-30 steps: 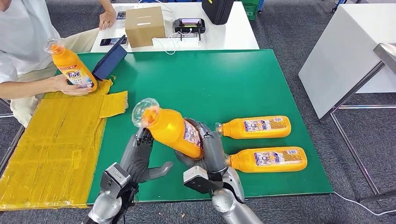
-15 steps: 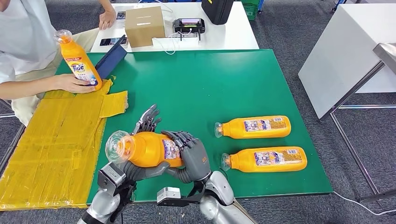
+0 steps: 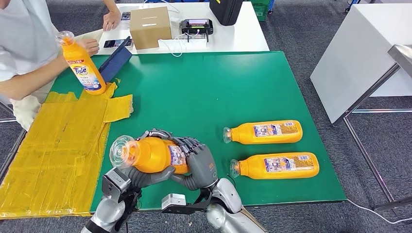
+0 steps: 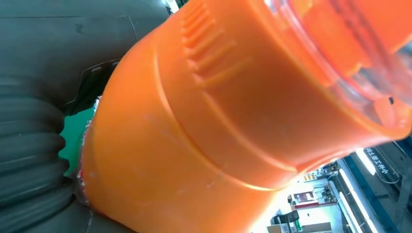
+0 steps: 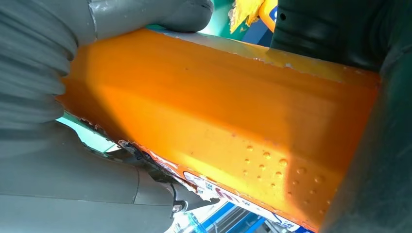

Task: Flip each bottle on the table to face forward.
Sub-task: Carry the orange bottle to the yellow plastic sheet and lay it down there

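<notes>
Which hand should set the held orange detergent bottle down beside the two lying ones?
Right, probably. The right hand wraps the orange detergent bottle at its base end, nearest the two lying bottles. The left hand cradles the cap end, farther away.

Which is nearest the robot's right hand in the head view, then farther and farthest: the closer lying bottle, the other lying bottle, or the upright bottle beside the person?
From the right hand:
1. Closer lying bottle, just to its right.
2. Other lying bottle, right and farther back.
3. Upright bottle, far back left, on the yellow sheet.
</notes>
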